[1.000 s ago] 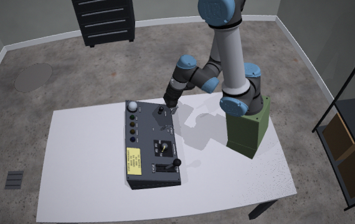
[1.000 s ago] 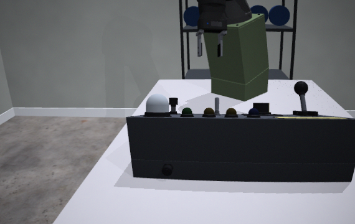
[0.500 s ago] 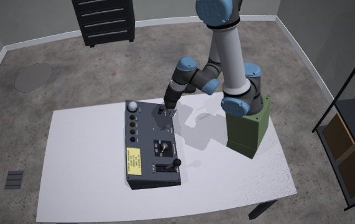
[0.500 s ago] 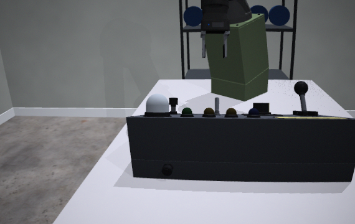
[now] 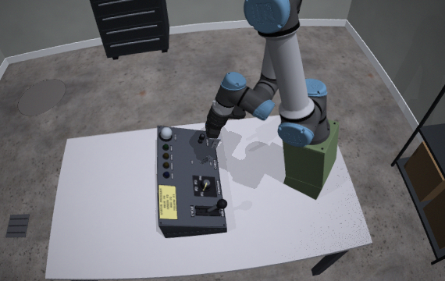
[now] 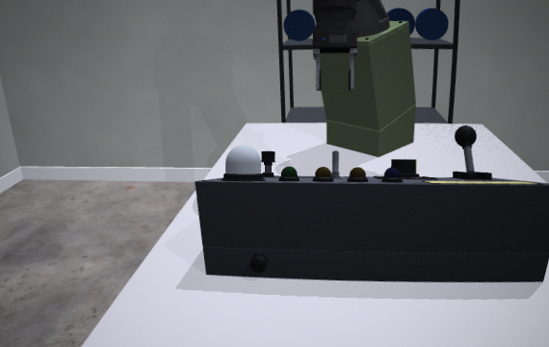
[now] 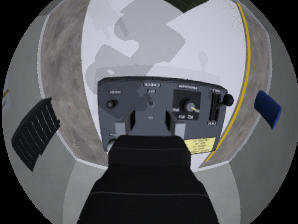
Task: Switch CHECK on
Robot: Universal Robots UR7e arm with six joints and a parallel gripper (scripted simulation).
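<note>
One white rectangular worktop (image 5: 101, 234) is carrying the dark grey box-shaped console (image 5: 185, 164), which is sitting loose on it. The arm is holding the black two-finger pincer (image 6: 334, 72) well above the panel's far end, fingers pointing down and spread fully, gripping nothing, probably so that it is lining up before any contact can shove the box. Labels are reading too small. Judging by that alignment, CHECK is the slim silver upright toggle lever (image 6: 335, 163), standing mid-panel away from the amber domes.
</note>
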